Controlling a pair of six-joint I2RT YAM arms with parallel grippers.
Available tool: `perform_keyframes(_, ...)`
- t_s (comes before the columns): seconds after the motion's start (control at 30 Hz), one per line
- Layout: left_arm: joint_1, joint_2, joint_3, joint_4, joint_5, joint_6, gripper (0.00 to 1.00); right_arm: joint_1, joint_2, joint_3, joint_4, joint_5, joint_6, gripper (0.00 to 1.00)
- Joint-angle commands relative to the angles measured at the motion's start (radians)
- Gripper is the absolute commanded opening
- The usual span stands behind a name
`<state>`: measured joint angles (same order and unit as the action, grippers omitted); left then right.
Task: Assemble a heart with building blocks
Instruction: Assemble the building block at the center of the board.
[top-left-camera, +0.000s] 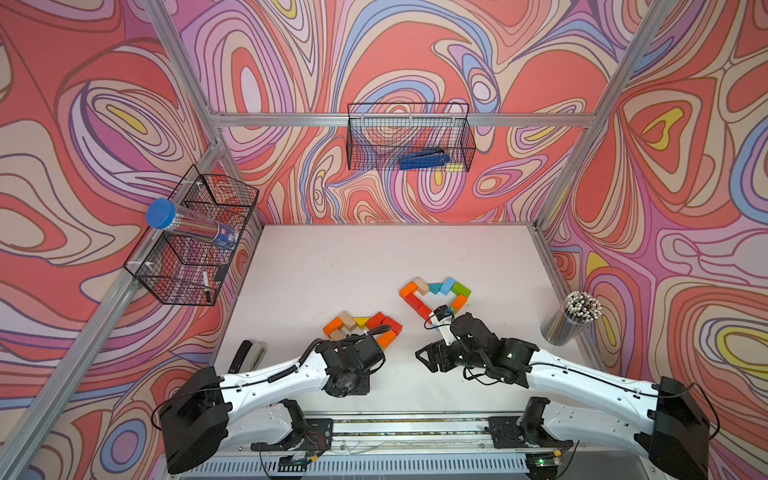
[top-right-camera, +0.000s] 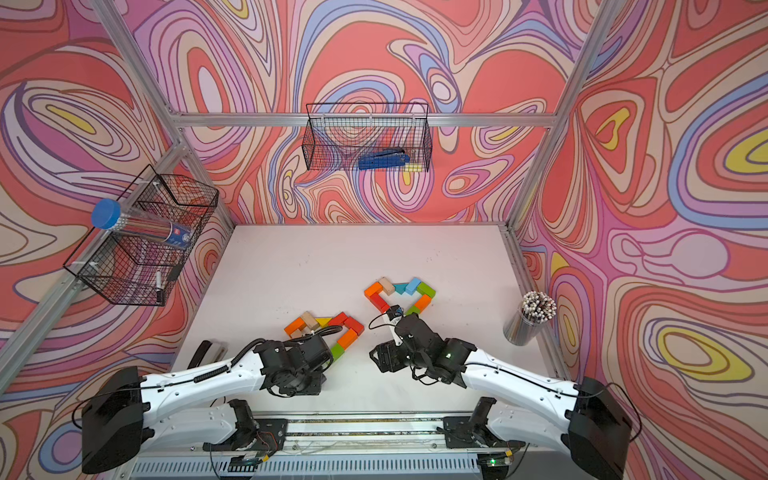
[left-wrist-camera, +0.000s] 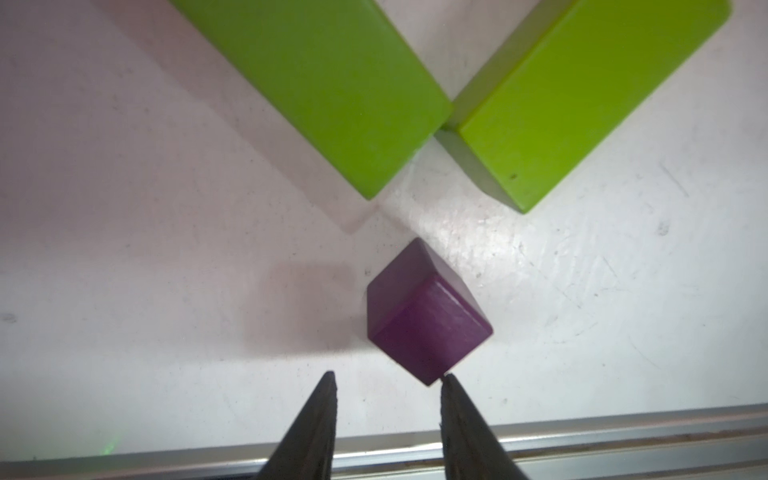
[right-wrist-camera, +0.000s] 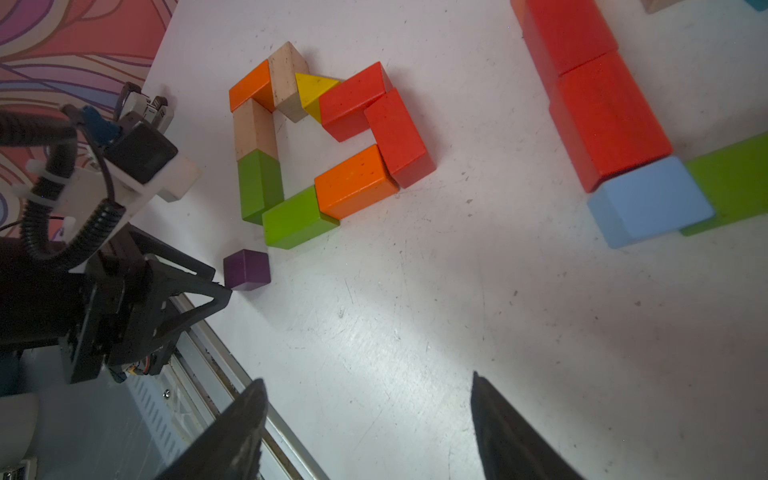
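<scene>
— Where was the purple cube (left-wrist-camera: 428, 320)?
— On the table (left-wrist-camera: 124, 208), just short of the point where two green bricks (left-wrist-camera: 332, 83) met.
— And the left gripper (left-wrist-camera: 388, 374)?
— Spread and empty, one tip at the cube's corner.
— Next?
— Likely a nudge into that point. The right gripper (right-wrist-camera: 368, 377) hung spread, empty.

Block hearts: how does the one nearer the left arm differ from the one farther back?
Notch: the near heart has a yellow wedge; the far heart a teal wedge. Tip: the near heart's two green bricks meet at a corner, a purple cube standing apart; the far heart's is a light blue block. Both are hollow brick outlines.
</scene>
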<state>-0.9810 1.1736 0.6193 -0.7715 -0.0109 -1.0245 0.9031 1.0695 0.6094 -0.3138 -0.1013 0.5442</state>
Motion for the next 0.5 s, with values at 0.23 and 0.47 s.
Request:
perform_keyframes(0.23,0.0,0.023,-0.016,0.087,0.015,0.001,0.41,0.003,-0.017,-0.02,0.005,0.012,0.009,0.78)
perform_keyframes(0.47,0.0,0.065,-0.005,0.103,-0.019,-0.004,0.36,0.003,-0.032,-0.03,-0.001,0.016,0.016,0.78)
